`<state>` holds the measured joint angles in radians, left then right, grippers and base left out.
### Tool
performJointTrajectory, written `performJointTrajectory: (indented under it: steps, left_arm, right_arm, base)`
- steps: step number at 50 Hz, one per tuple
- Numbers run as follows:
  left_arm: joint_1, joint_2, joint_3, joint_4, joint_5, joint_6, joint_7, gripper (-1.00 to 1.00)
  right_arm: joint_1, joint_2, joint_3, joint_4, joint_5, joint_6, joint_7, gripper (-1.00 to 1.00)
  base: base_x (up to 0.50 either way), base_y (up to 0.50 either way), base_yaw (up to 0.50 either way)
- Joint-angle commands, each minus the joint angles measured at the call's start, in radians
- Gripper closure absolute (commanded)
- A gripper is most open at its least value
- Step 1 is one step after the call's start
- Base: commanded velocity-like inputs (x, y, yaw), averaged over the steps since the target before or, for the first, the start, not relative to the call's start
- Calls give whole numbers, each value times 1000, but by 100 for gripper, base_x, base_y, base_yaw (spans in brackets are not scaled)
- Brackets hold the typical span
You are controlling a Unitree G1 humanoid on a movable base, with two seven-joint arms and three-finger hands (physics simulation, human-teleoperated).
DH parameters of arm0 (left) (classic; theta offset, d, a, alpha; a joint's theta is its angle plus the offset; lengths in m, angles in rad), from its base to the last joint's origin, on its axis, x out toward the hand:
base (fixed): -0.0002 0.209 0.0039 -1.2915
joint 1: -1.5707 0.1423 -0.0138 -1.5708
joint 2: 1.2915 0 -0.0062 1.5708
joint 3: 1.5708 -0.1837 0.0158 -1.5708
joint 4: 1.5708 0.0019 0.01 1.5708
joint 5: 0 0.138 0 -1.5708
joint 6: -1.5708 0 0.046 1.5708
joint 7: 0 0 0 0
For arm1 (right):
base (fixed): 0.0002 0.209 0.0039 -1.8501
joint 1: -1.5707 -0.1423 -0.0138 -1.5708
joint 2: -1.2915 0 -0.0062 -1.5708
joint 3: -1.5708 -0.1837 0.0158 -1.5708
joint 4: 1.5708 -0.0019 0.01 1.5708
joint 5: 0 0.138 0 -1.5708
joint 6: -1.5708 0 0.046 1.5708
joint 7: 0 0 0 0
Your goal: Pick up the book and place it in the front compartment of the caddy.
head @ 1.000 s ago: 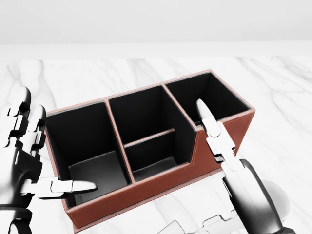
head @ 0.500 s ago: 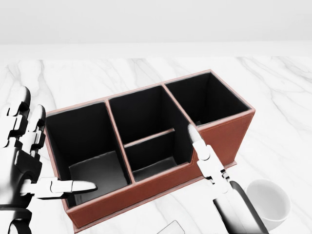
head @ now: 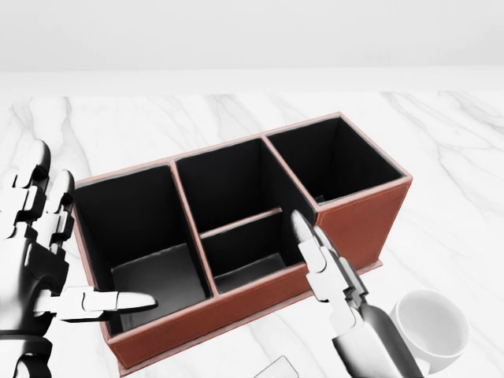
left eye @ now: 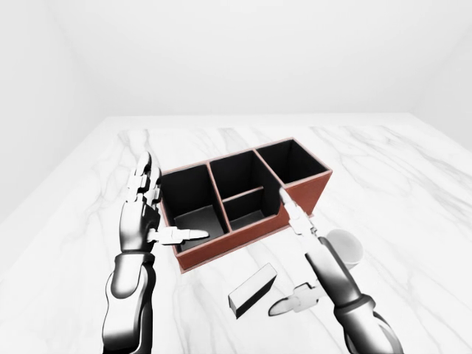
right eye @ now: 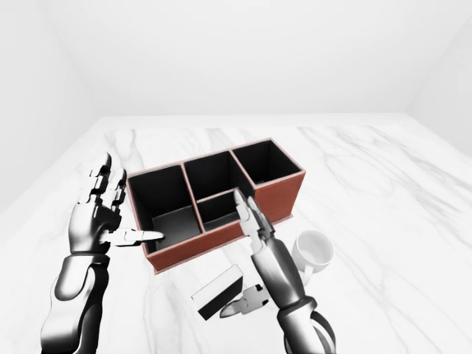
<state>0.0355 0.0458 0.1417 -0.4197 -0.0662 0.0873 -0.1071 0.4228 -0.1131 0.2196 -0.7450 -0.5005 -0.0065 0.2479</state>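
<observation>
The red-brown caddy (left eye: 308, 193) with black insides stands mid-table; its small lower middle compartment (head: 244, 253) holds nothing. A dark book (left eye: 252, 290) with a white page edge stands upright on the marble just below the caddy. Only the book's corner (head: 279, 368) shows at the bottom of the head view. My right hand (left eye: 284, 254) hovers open to the right of the book, fingers stretched toward the caddy's lower wall and thumb low beside the book, not touching it. My left hand (left eye: 168, 205) stands open at the caddy's left end, its thumb pointing over the left compartment.
A white mug (left eye: 344, 247) sits on the table right of my right hand, close below the caddy's right end. White marble table (left eye: 383, 162) spreads around the caddy, and its left edge (left eye: 55, 184) runs along the left of the view.
In the head view my right hand has drawn down and left from the caddy's right compartment, uncovering the white mug. The left hand and the caddy have not moved.
</observation>
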Motion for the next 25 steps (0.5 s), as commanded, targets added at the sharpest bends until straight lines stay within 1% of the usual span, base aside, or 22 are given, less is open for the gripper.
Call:
performJointTrajectory:
  steps: [1, 3, 4, 5, 12, 14, 21, 25]
  left_arm:
    - [0, 0, -2, 3, 2, 0, 1, -97]
    - [0, -1, -3, -1, 1, 0, 0, -97]
    - [0, 0, -2, 4, 1, 0, 0, -97]
    - [-1, 0, -1, 5, 1, 0, 0, -97]
    - [0, 1, 1, 6, -1, 0, -1, -97]
    - [-2, 1, 2, 8, -2, 0, -1, -97]
    - [-1, 1, 3, 12, -2, 0, 0, -97]
    - [-2, 1, 2, 6, -1, 0, 0, -97]
  right_arm:
    - [7, -10, 22, 13, -47, -40, -27, -100]
    - [8, -11, 25, 15, -53, -43, -30, -100]
    - [8, -13, 29, 23, -63, -54, -38, -100]
    - [8, -14, 31, 27, -68, -59, -40, -100]
    - [-3, -15, 45, 39, -97, -69, -48, -100]
    - [-5, -18, 49, 49, -109, -81, -56, -100]
    - [-4, -18, 57, 73, -123, -81, -69, -100]
    - [-3, -19, 85, 76, -147, -81, -83, -100]
  base:
    - [0, 0, 0]
    - [0, 0, 0]
    - [0, 0, 0]
    - [0, 0, 0]
    - [0, 0, 0]
    - [0, 0, 0]
    - [0, 0, 0]
    - [0, 0, 0]
